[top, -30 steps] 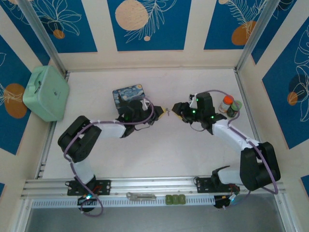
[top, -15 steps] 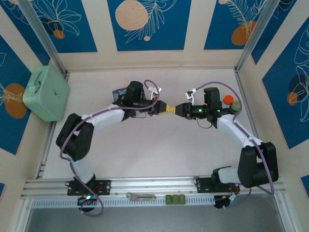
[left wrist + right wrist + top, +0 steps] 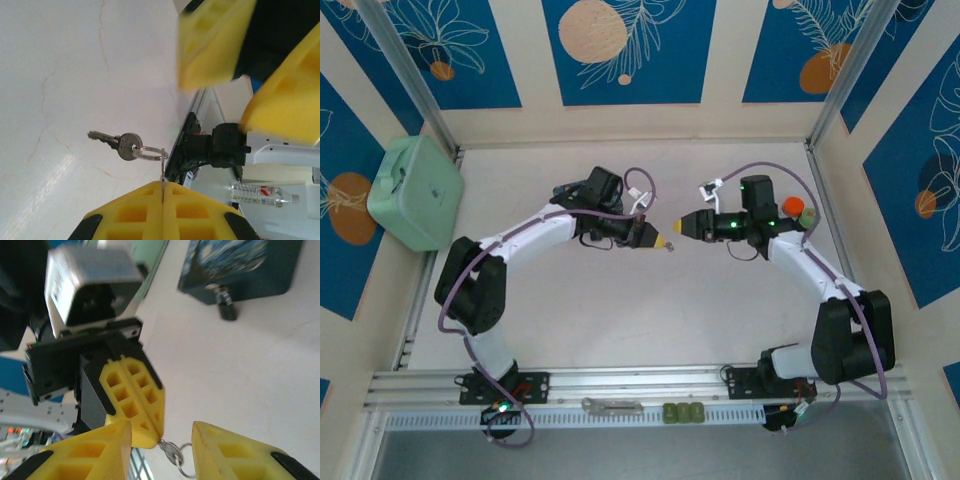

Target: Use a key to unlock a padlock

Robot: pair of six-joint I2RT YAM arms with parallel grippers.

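Note:
My left gripper (image 3: 162,185) is shut on the key (image 3: 162,175), pinching its thin blade edge-on between the yellow pads. A ring (image 3: 150,152) and a second key (image 3: 120,145) hang from it. In the top view the left gripper (image 3: 658,240) faces my right gripper (image 3: 682,225) above the table's middle. In the right wrist view the right gripper (image 3: 162,455) is open, its fingers on either side of the key (image 3: 171,452) without touching it. The dark padlock (image 3: 226,305) hangs on the front of the blue starry tin (image 3: 240,265).
A mint green case (image 3: 412,190) stands at the far left wall. Small bottles with orange (image 3: 792,207) and green (image 3: 810,215) caps stand by the right arm. A flat metal piece (image 3: 612,405) and green blocks (image 3: 683,411) lie on the front rail.
Both arms rose and reached toward each other. Their tips met half a second ago and now stand slightly apart, the left lower. The right jaws have narrowed a little.

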